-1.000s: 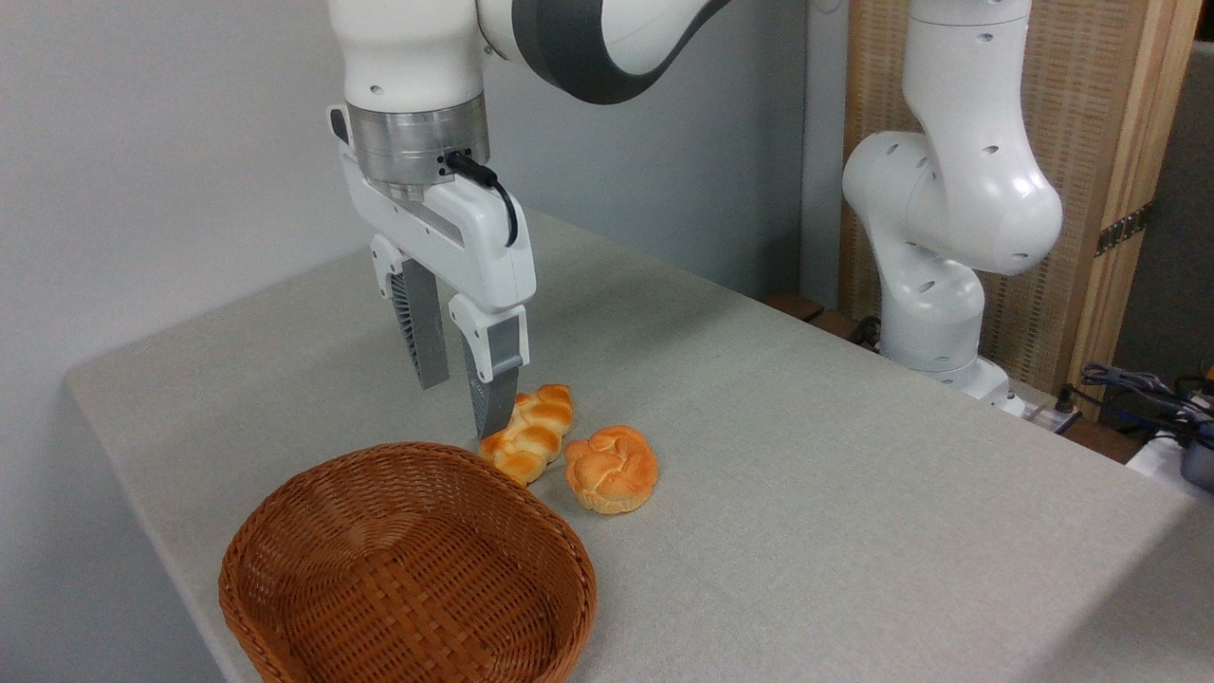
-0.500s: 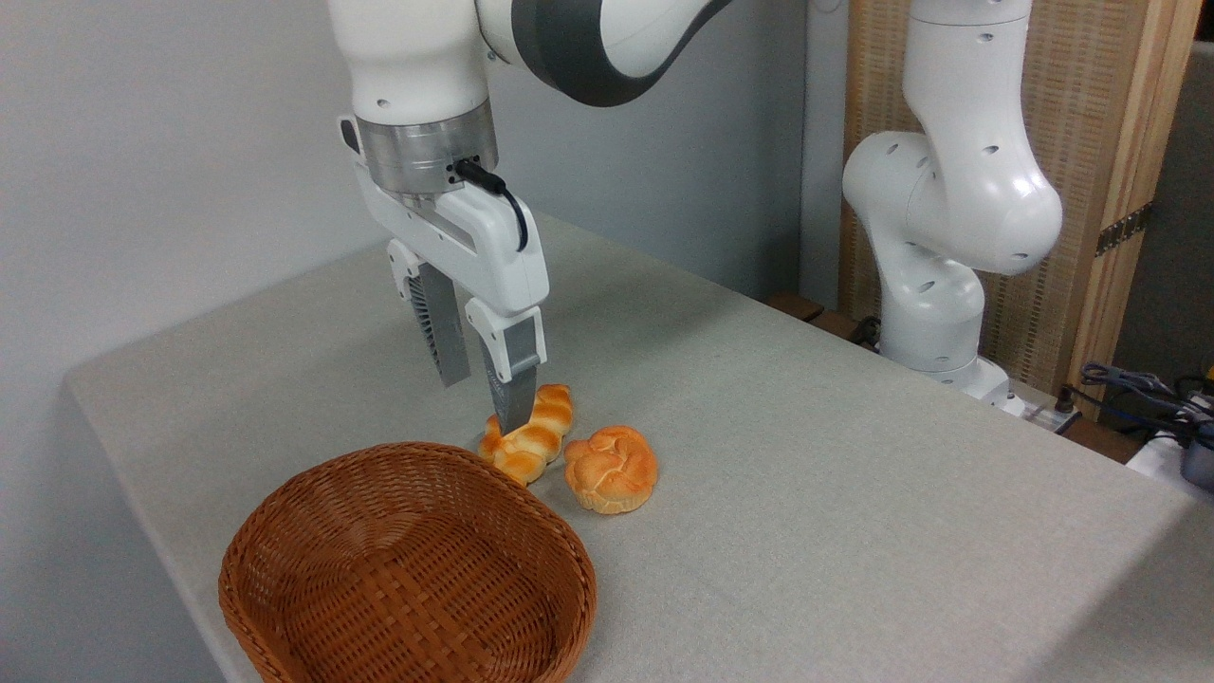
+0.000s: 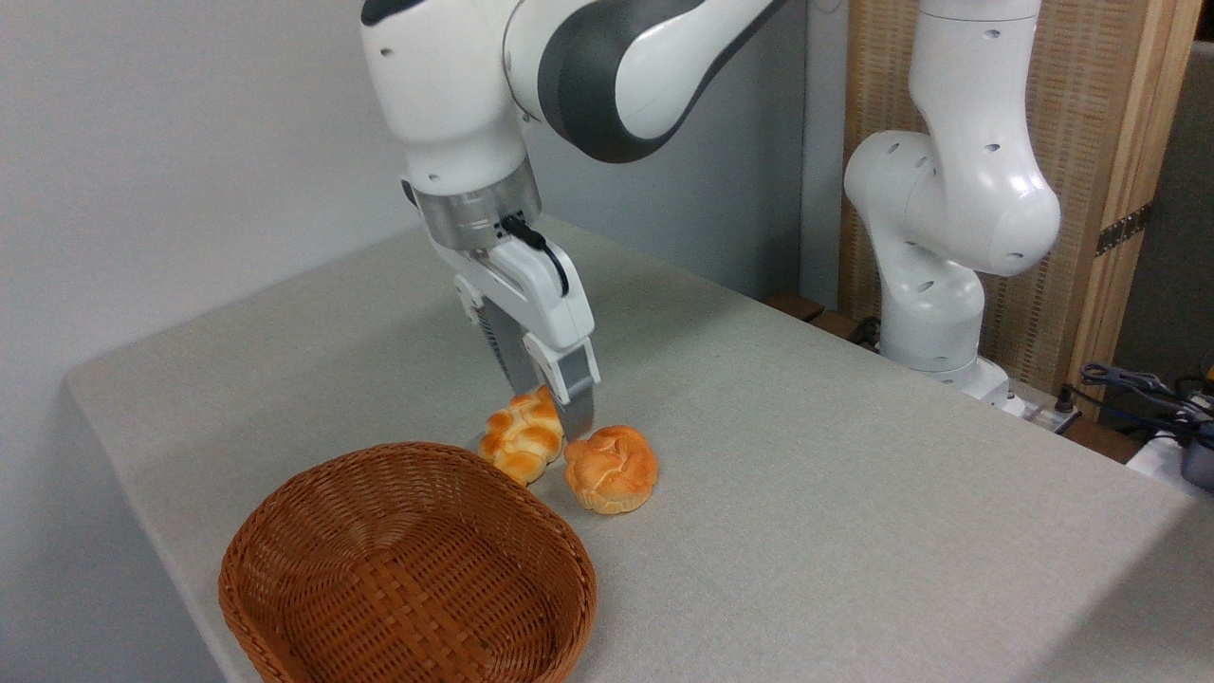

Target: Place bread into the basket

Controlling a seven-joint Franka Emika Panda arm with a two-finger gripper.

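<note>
A grey table point(image 3: 806, 455) fills most of the view, its right and near edges cut off by the frame. The white arm point(image 3: 588, 66) reaches down from the top of the picture, where its upper part is cut off, and its base stands at the table's far right side. The brown wicker basket point(image 3: 408, 569) sits at the near left corner with nothing in it, its bottom rim cut off by the lower edge. The gripper point(image 3: 550, 403) is tilted and low over the two breads; its fingers stand apart, the nearer one point(image 3: 575, 403) coming down between the long braided loaf point(image 3: 517, 446) and the round bun point(image 3: 612, 468), the farther one at the loaf's far end and mostly in view. The far end of the loaf is covered by the fingers, so whether they touch it cannot be made out. The bun lies on the table just right of the loaf and just beyond the basket's rim, outside the basket. At the far right edge some cables point(image 3: 1148, 394) are partly visible.
</note>
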